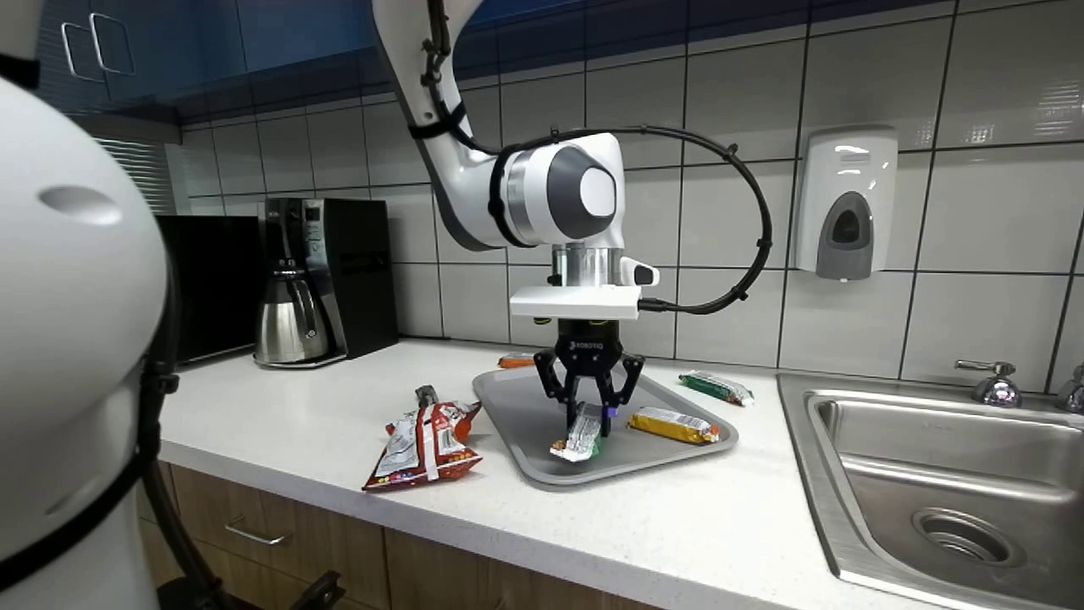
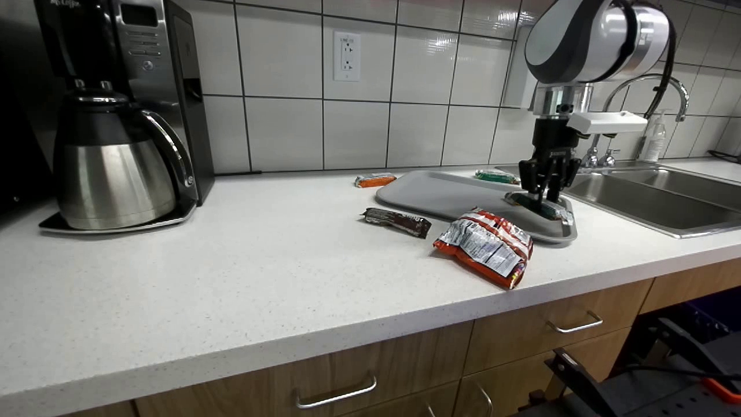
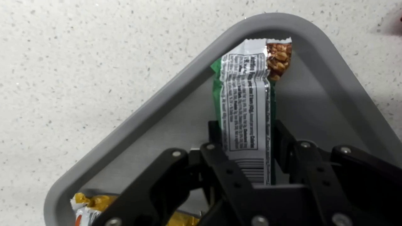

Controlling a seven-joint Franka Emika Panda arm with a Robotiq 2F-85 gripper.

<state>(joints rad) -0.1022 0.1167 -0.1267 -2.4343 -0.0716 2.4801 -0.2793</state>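
Observation:
My gripper point(image 1: 589, 424) points down over the near corner of a grey tray point(image 1: 521, 415). It is shut on a green-and-white wrapped bar point(image 1: 582, 439), with a finger against each long side. In the wrist view the bar point(image 3: 243, 94) shows its white label side up, between the fingers point(image 3: 248, 135). The bar is low over the tray; whether it touches it I cannot tell. A yellow wrapped bar point(image 1: 673, 425) lies on the tray beside the gripper; it partly shows in the wrist view point(image 3: 97, 202).
A red snack bag point(image 2: 489, 246) and a brown bar point(image 2: 398, 222) lie beside the tray. An orange bar point(image 2: 375, 180) and another green bar point(image 1: 716, 387) lie behind it. A sink point(image 1: 813, 500), a coffee maker point(image 1: 356, 271) and a wall dispenser point(image 1: 849, 203) stand around.

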